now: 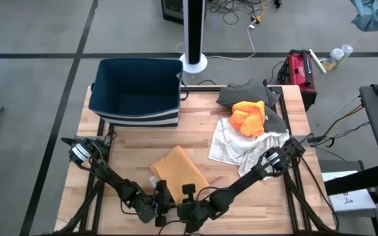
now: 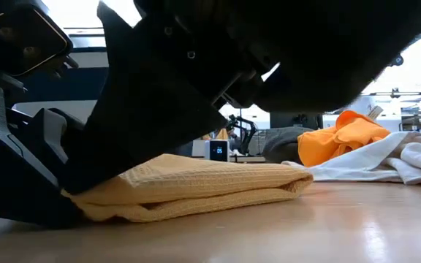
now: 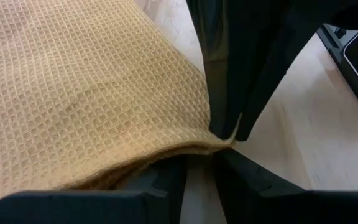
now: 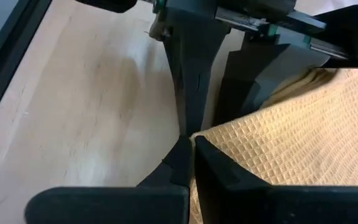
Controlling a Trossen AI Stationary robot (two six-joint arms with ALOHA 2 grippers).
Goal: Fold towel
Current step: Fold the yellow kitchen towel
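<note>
Just in front of the blue bin (image 1: 136, 92), the yellow towel (image 1: 178, 172) lies folded over, right gripper (image 1: 188, 211) clamped on its near corner, left gripper's fingers apart there, another fold likely remaining.

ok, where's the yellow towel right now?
High view: the yellow towel lies folded near the table's front edge, about mid-width, left of the white cloth. Left gripper and right gripper meet at its near corner.
</note>
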